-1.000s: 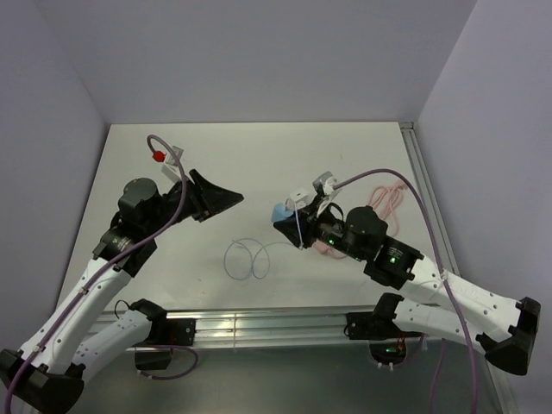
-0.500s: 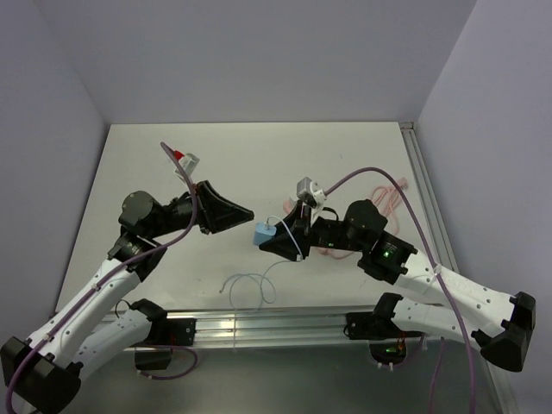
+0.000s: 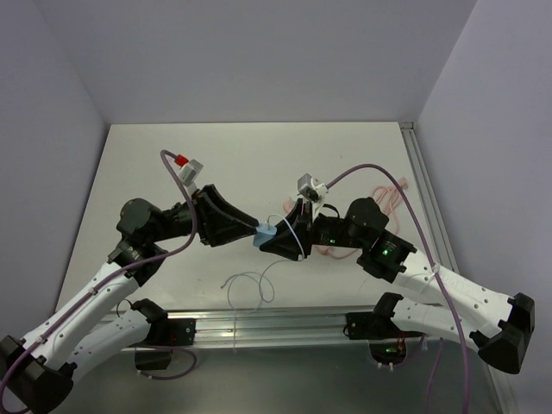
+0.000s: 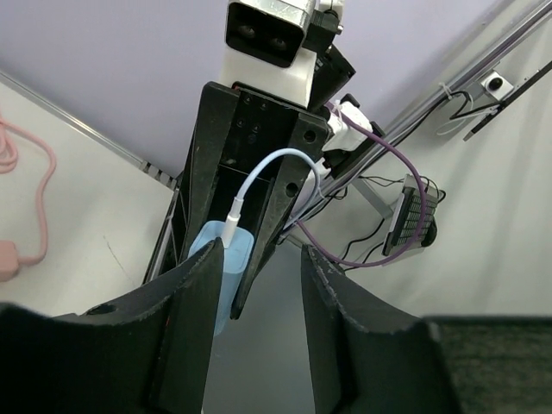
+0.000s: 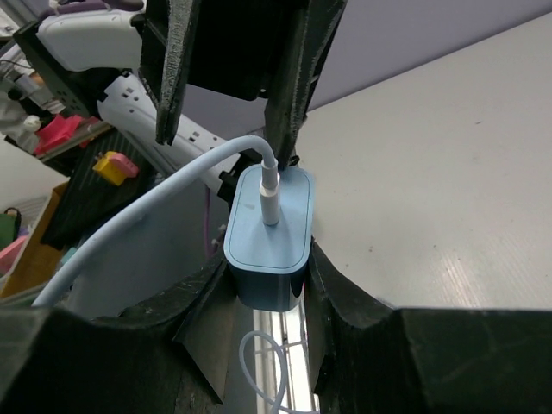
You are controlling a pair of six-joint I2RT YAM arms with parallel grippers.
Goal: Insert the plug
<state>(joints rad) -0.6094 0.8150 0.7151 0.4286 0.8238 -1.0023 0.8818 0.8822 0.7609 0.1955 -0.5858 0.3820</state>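
The left arm (image 3: 99,289) reached rightward and the right arm (image 3: 431,280) leftward, both bent at the elbow and lifted, so that their grippers faced each other tip to tip, close together. The left gripper (image 4: 260,253) stood with its fingers spread apart. The right gripper (image 5: 266,269) was clamped on the blue charger (image 5: 269,216), its fingers pressed against the charger's sides.

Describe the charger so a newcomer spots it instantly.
Above the middle of the white table, find the right gripper. The charger is clamped in its fingers: a small pale-blue block with a white cable plugged in, unlike the pink cable lying on the table.
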